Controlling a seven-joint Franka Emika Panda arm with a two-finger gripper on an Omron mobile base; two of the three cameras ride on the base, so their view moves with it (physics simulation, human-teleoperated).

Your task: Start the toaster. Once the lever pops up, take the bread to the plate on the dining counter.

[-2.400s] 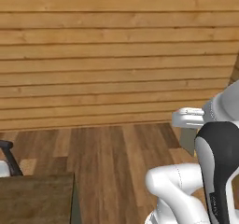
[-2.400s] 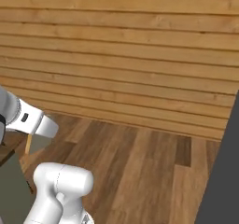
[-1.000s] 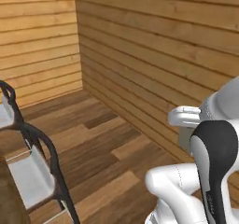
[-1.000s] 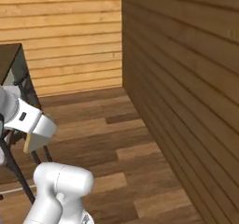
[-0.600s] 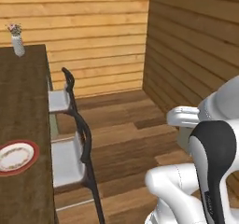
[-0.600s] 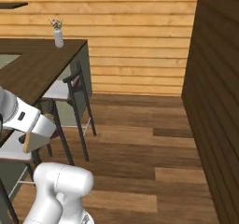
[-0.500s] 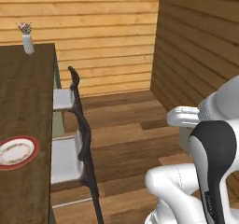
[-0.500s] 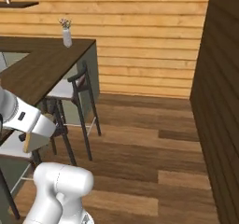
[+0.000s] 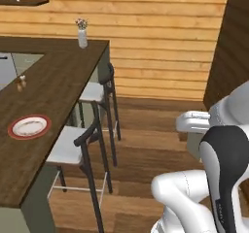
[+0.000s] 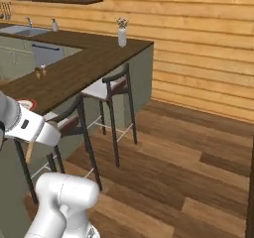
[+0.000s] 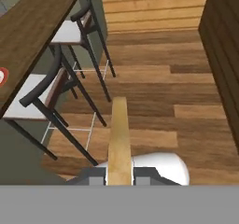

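The bread (image 11: 119,139) is held edge-on between the closed jaws of the gripper (image 11: 119,174), so the toasting and the pick-up are judged done. What is left is the carry to the plate (image 9: 29,126) and the release there. The plate is seen on the dark wooden surface of the dining counter (image 9: 63,76), well apart from the jaws and off to their left, beyond two stools (image 9: 73,147). A small vase (image 9: 82,33) is seen at the far end of that surface.
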